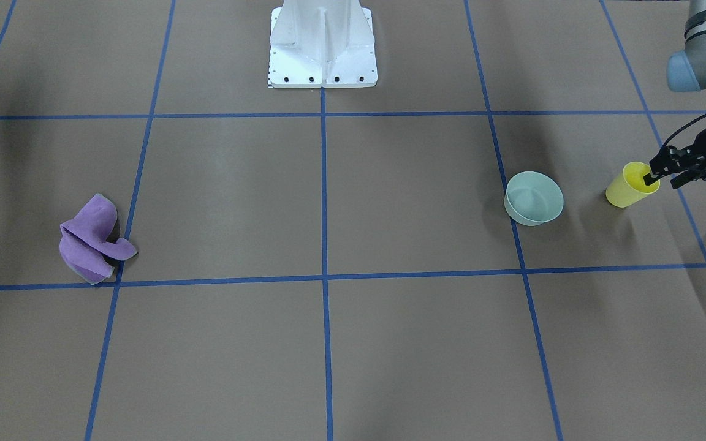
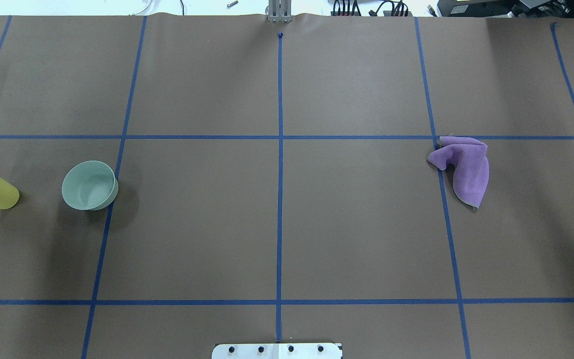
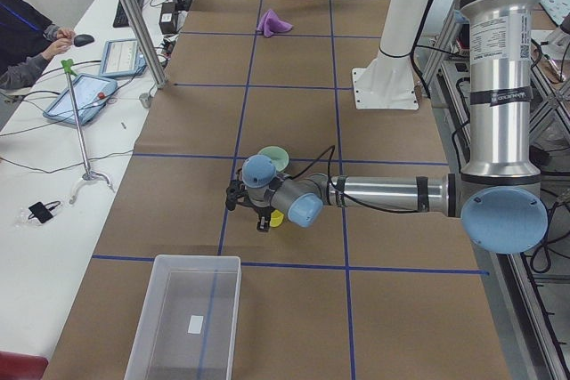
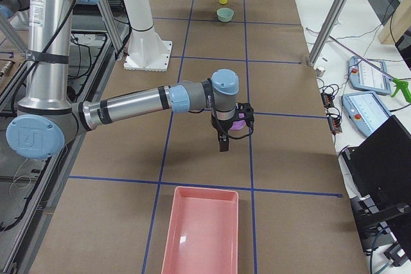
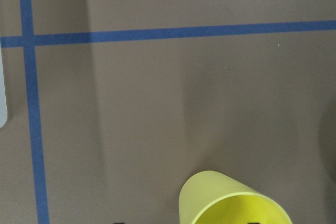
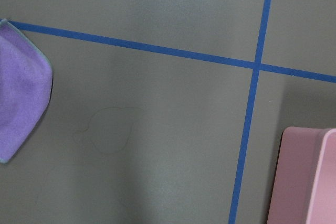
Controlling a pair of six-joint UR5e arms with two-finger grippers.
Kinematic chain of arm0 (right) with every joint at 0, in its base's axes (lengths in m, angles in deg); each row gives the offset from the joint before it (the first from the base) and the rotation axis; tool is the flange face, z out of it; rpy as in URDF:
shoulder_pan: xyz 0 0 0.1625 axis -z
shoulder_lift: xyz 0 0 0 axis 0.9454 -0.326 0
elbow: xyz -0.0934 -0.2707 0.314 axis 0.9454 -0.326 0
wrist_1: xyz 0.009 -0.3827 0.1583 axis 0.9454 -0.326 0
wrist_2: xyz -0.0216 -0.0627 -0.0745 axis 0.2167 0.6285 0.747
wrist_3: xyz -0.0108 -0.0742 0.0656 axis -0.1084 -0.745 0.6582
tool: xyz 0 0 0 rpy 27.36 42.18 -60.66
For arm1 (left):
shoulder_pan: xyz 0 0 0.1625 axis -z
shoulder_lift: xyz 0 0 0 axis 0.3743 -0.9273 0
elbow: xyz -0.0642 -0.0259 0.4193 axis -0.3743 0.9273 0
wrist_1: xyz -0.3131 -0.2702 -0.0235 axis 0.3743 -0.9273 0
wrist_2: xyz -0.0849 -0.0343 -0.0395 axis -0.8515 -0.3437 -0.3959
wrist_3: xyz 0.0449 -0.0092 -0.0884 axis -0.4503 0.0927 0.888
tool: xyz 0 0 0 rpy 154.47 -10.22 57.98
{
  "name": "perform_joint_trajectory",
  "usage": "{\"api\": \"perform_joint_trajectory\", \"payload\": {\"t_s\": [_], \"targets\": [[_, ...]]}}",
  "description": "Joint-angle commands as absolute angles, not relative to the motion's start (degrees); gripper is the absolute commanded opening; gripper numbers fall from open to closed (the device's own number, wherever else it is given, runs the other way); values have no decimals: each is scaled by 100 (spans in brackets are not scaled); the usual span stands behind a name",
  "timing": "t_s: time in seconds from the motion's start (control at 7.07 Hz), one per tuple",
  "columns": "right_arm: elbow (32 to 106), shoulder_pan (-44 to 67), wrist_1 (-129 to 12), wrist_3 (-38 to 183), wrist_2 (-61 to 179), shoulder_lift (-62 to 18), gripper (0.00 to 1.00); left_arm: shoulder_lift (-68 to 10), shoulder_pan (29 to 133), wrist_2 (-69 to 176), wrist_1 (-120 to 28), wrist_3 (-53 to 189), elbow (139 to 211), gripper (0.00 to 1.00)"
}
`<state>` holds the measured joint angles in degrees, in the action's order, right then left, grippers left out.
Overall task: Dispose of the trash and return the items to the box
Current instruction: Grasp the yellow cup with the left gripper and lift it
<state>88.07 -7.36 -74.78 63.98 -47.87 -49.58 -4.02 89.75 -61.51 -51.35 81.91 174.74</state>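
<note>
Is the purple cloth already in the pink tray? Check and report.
No: the purple cloth lies crumpled on the brown table by a blue tape line, outside the pink tray.

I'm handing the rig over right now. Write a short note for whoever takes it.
Left gripper: jaws open, straddling the rim of the yellow cup, one inside it.
Right gripper: hangs near the purple cloth; open or shut cannot be told.
Teal bowl stands beside the cup.
Clear box and pink bin hold none of them.
Done: nothing stowed.
Left: cup, bowl, cloth.
</note>
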Motion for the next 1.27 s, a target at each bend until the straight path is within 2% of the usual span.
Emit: {"api": "perform_joint_trajectory", "payload": {"t_s": [0.0, 0.14, 0.57, 0.99, 1.13], "targets": [[8797, -725, -7478, 6398, -4780, -4957, 100, -401, 8896, -6151, -5135, 8192, 17477, 35], [8805, -725, -7478, 6398, -4780, -4957, 100, -401, 8887, -6151, -5144, 8192, 17477, 0], [8806, -725, -7478, 6407, -4780, -4957, 100, -357, 8939, -6159, -5223, 8174, 17625, 0], [8823, -725, -7469, 6442, -4789, -4949, 100, -164, 9271, -6361, -4917, 8148, 18249, 0], [8832, -734, -7469, 6442, -4789, -4931, 100, -155, 9282, -6353, -4898, 8139, 18259, 0]]}}
